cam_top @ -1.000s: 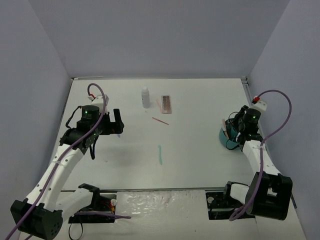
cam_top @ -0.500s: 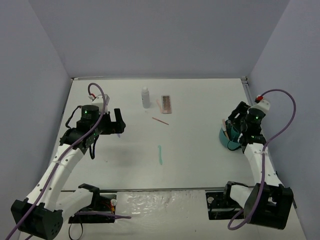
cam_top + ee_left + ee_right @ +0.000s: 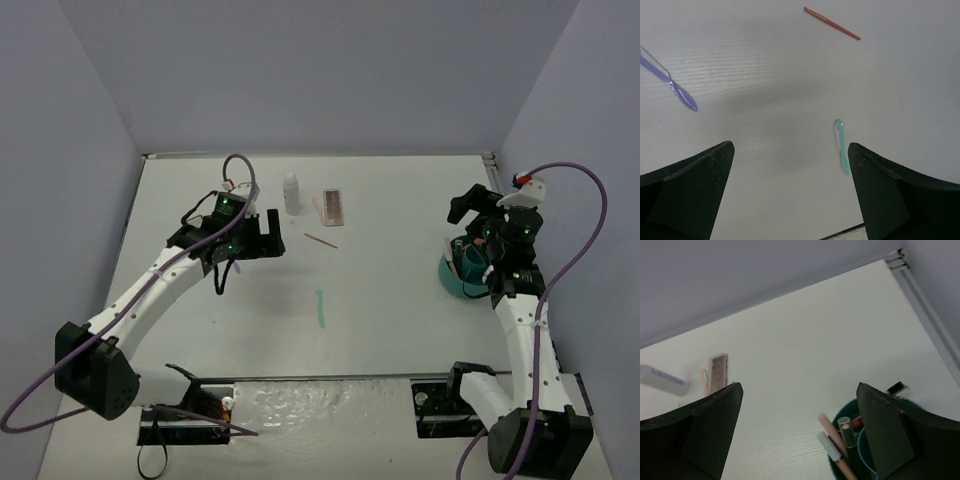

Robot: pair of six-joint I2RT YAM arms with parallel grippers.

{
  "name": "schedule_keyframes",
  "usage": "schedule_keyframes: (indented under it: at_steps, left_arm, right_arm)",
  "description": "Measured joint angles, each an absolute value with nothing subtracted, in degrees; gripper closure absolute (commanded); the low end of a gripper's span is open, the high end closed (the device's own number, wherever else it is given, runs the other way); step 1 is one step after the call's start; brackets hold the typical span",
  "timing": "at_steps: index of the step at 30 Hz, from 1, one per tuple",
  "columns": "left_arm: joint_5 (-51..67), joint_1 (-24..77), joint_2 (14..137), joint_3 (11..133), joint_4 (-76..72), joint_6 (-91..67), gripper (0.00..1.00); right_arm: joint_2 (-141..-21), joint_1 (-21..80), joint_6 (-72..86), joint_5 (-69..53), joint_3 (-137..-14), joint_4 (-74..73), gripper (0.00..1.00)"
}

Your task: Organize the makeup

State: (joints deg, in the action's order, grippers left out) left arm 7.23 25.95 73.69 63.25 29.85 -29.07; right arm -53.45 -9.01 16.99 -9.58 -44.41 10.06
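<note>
The makeup lies spread on the white table. At the back stand a whitish bottle (image 3: pixel 291 194) (image 3: pixel 662 380) and a brown-pink palette (image 3: pixel 332 207) (image 3: pixel 717 372), with a pink stick (image 3: pixel 316 208) beside it. A brown stick (image 3: pixel 321 241) (image 3: pixel 831 23) lies in front of them. A teal stick (image 3: pixel 320 308) (image 3: pixel 841 147) lies mid-table, and a purple stick (image 3: pixel 671 85) shows in the left wrist view. My left gripper (image 3: pixel 268 240) (image 3: pixel 790 147) hovers open and empty left of the brown stick. My right gripper (image 3: pixel 472 205) (image 3: pixel 799 386) is open and empty, raised above and behind the tub.
The round teal tub (image 3: pixel 455 275) (image 3: pixel 839 419) stands at the right with several sticks upright in it, among them a pinkish one (image 3: pixel 830 427). The enclosure's walls rise close behind and on both sides. The table's metal edge rail (image 3: pixel 920 295) runs along the right.
My right gripper has opened and risen from the tub. My left arm has swung right and forward toward the middle of the table, still open.
</note>
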Motion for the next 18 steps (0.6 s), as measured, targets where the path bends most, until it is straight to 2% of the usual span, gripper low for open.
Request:
schedule_keyframes:
  at_steps: [4, 8, 9, 18]
  left_arm:
    - [2.13, 31.25, 83.22, 72.16, 29.96, -38.14, 0.03]
    - [-2.48, 33.91, 94.16, 80.24, 32.79, -48.59, 0.09]
    - [-3.32, 34.21, 97.28, 82.57, 33.60, -51.50, 0.14]
    - [-7.70, 34.97, 118.71, 99.53, 42.83, -71.55, 0.32]
  right_arm:
    - [-53.25, -4.09, 15.97, -10.50, -44.42, 8.87, 0.03]
    - [-52.14, -0.34, 14.97, -9.93, -44.26, 8.11, 0.01]
    - [-51.63, 0.41, 14.78, -9.66, -44.13, 8.05, 0.01]
    - [-47.33, 6.43, 13.09, -6.68, -43.55, 7.82, 0.00]
